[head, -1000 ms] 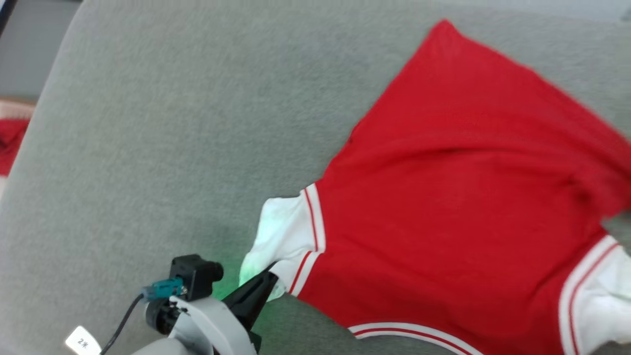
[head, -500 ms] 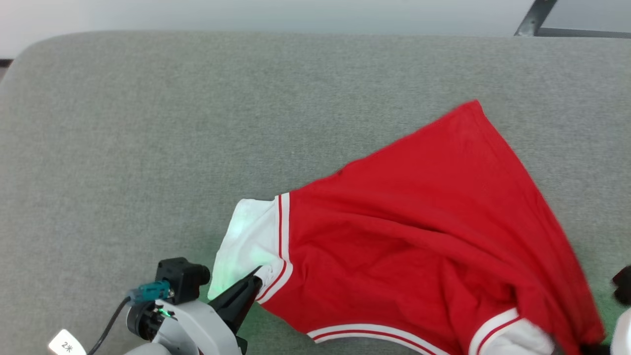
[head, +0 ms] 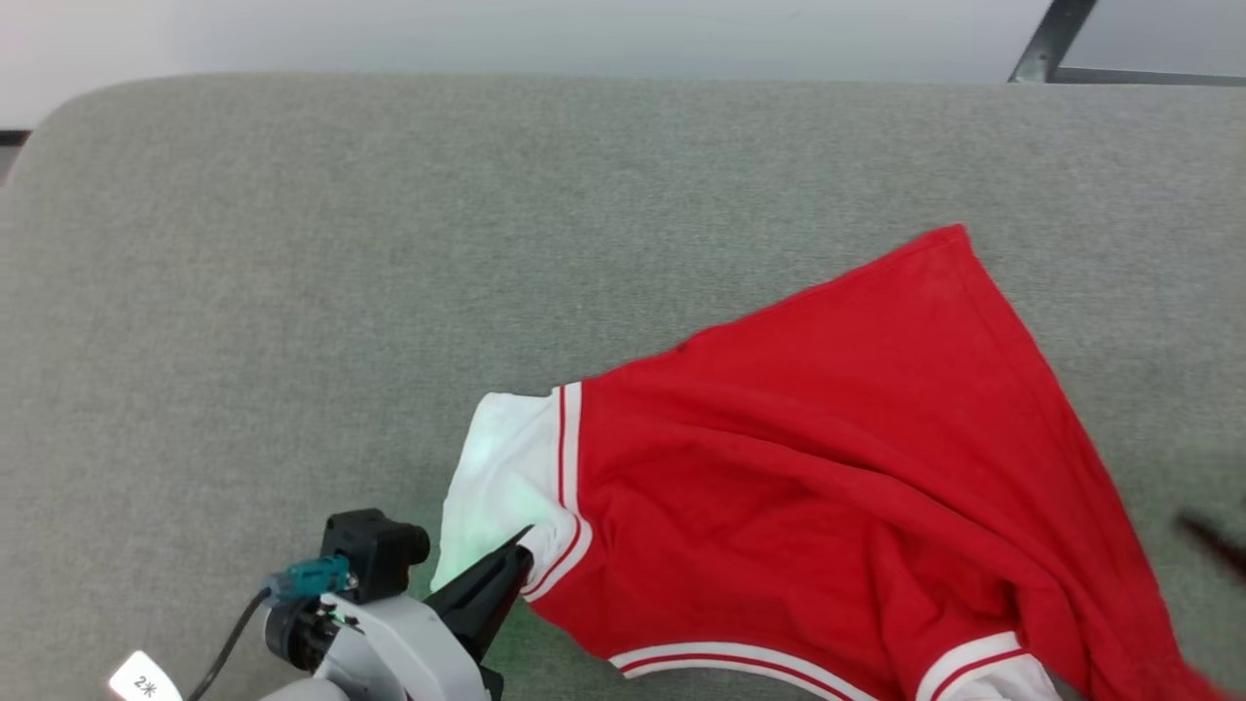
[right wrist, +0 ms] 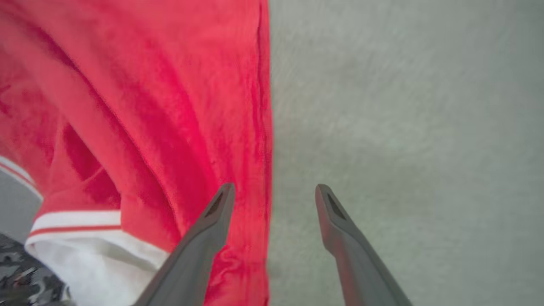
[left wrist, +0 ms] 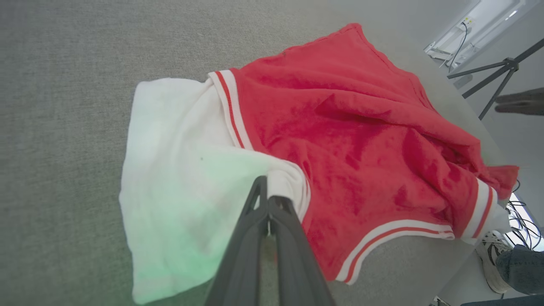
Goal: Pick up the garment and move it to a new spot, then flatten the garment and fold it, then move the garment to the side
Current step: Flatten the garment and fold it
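Observation:
The garment (head: 827,487), a red shirt with white sleeves and striped trim, lies rumpled on the grey padded surface (head: 389,243). My left gripper (head: 521,550) is shut on a fold of its white sleeve next to the striped cuff, which the left wrist view shows close up (left wrist: 267,191). In the right wrist view my right gripper (right wrist: 274,191) stands open just above the garment's red edge (right wrist: 127,106). One of its fingers is over the fabric and the other over bare surface, with nothing between them. A dark blur at the head view's right edge is the right gripper (head: 1212,540).
The grey surface stretches wide to the left and behind the shirt. A dark tripod (left wrist: 505,66) stands beyond its far edge. A person's shoe (left wrist: 488,250) and trouser leg (left wrist: 518,267) show beside the near corner.
The head camera swung, shifting the whole picture. My right gripper has opened and let go of the red edge, which now rests on the surface. The left grip on the sleeve is unchanged.

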You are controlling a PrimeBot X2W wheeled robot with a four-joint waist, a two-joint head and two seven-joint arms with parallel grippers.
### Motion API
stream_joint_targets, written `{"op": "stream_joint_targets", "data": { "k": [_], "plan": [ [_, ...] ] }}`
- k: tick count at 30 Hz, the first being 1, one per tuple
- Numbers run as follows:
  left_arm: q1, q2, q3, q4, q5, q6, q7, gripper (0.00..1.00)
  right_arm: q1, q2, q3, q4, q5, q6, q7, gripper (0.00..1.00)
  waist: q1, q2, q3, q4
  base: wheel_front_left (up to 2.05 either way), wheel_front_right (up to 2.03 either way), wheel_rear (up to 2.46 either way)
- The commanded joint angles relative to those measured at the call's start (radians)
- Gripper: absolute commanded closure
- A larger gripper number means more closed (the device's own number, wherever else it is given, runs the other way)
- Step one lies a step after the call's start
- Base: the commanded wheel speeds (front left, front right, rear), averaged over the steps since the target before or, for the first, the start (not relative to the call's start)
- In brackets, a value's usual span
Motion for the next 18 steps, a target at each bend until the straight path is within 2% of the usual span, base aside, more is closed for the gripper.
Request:
{"op": "stream_joint_targets", "data": {
  "k": [1, 4, 6, 8, 12, 18],
  "plan": [
    [-0.004, -0.004, 0.000, -0.003, 0.008, 0.001, -0.005, 1.00, -0.042, -0.012, -0.015, -0.008, -0.028, 0.000, -0.006, 0.00, 0.0000, 0.0000, 0.012, 0.019, 0.00, 0.00, 0.00],
    [-0.015, -0.018, -0.005, -0.002, 0.018, -0.002, -0.009, 1.00, -0.174, -0.027, -0.002, -0.006, -0.095, 0.000, -0.038, 0.00, 0.0000, 0.0000, 0.035, 0.046, 0.00, 0.00, 0.00],
    [-0.020, -0.028, -0.006, 0.003, 0.021, -0.005, -0.012, 1.00, -0.266, -0.029, 0.053, 0.018, -0.141, 0.000, -0.057, 0.00, 0.0000, 0.0000, 0.048, 0.064, 0.00, 0.00, 0.00],
    [-0.026, -0.038, -0.010, 0.005, 0.026, -0.008, -0.013, 1.00, -0.359, -0.004, 0.115, 0.064, -0.154, 0.000, -0.068, 0.00, 0.0000, 0.0000, 0.063, 0.086, 0.00, 0.00, 0.00],
    [-0.035, -0.054, -0.014, 0.010, 0.035, -0.014, -0.019, 1.00, -0.526, 0.054, 0.226, 0.210, -0.164, 0.000, -0.064, 0.00, 0.0000, 0.0000, 0.093, 0.125, 0.00, 0.00, 0.00],
    [-0.062, -0.086, -0.020, 0.030, 0.045, -0.034, -0.023, 1.00, -0.713, 0.080, 0.358, 0.463, -0.199, 0.000, -0.091, 0.00, 0.0000, 0.0000, 0.145, 0.180, 0.00, 0.00, 0.00]
  ]
}}
